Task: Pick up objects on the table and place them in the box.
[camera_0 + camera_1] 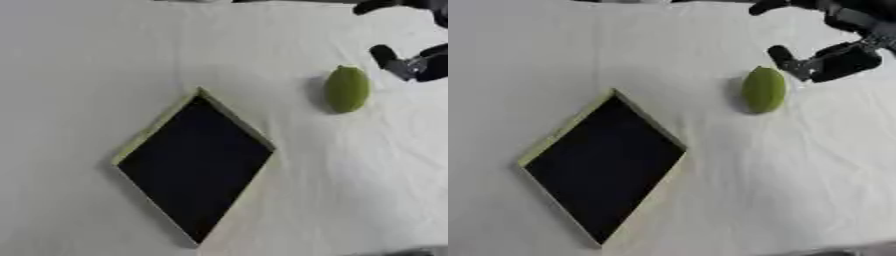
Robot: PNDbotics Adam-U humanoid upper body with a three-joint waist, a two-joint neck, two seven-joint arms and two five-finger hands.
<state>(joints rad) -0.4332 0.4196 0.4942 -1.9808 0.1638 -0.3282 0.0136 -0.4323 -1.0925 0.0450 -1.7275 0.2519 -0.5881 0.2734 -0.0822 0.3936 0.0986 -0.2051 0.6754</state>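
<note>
One green oval fruit (764,90) lies on the white-clothed counter (798,175), right of the empty dark box (544,145), with the right hand (842,60) released just beside it.

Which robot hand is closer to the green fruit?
The right hand. It hovers just beside the green fruit, up and to its right, fingers open and one pointing toward it, not touching. The left hand does not show in either view, so its place cannot be told.
</note>
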